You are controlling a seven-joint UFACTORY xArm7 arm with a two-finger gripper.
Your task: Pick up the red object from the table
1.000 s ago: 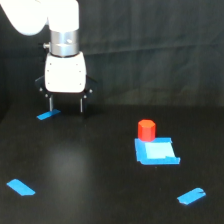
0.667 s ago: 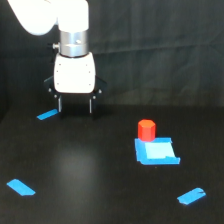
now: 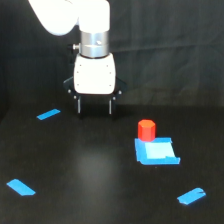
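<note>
Two dark fingers [image 3: 79,105] are seen hanging from the white gripper [image 3: 95,106], spread apart with bare space between them and nothing grasped; they hover above the surface [image 3: 90,180], well apart from the red object [image 3: 146,129], which lies toward the exterior view's right of them and nearer the camera.

The red object stands upright on the surface at the far edge of the blue square patch [image 3: 156,152], touching or just overlapping its rim; which of the two cannot be told.

The red object is judged to be light and stiff, a short faceted prism, narrower than the gripper's body; its smooth flat-faced wall may prove slippery, so hold is best taken across the middle of its sides, with the fingers lowered on either side and the top left free; being short and upright, it could be tipped if only one finger touches it first.

Counted: one red object; one blue square patch; three blue tape strips, one [image 3: 48,114] beyond and to the exterior view's left of the red object, one [image 3: 20,187] nearer and far to that same side, one [image 3: 191,195] nearer and to the exterior view's right of it; one gripper with two fingers.
</note>
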